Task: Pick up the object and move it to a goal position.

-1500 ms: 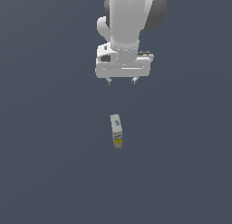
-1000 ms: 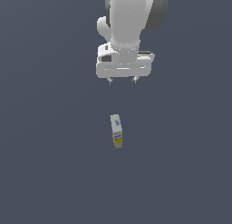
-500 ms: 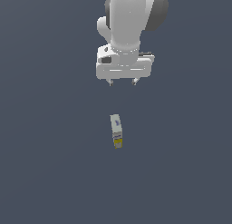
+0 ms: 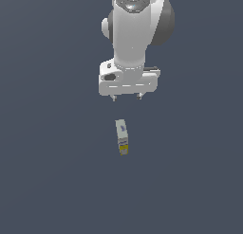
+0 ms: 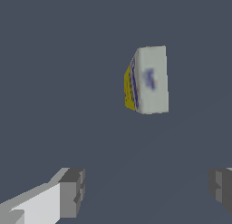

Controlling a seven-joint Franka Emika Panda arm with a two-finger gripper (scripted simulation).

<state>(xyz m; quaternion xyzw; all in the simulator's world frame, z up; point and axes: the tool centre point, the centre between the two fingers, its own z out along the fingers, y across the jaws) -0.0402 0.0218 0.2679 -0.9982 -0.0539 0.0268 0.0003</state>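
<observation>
The object [image 4: 122, 136] is a small elongated carton lying on the dark grey floor, white-grey at its far end with blue-purple marks and yellow at its near end. In the wrist view the object [image 5: 148, 80] shows a white face with a blue mark and a yellow side. My gripper [image 4: 126, 97] hangs above the floor, behind the carton and apart from it. It is open, with nothing between the two fingertips [image 5: 72, 192]. The white arm rises behind it.
Only the uniform dark grey floor [image 4: 47, 171] surrounds the carton and the arm.
The gripper has come slightly lower and closer to the carton. The carton has not moved.
</observation>
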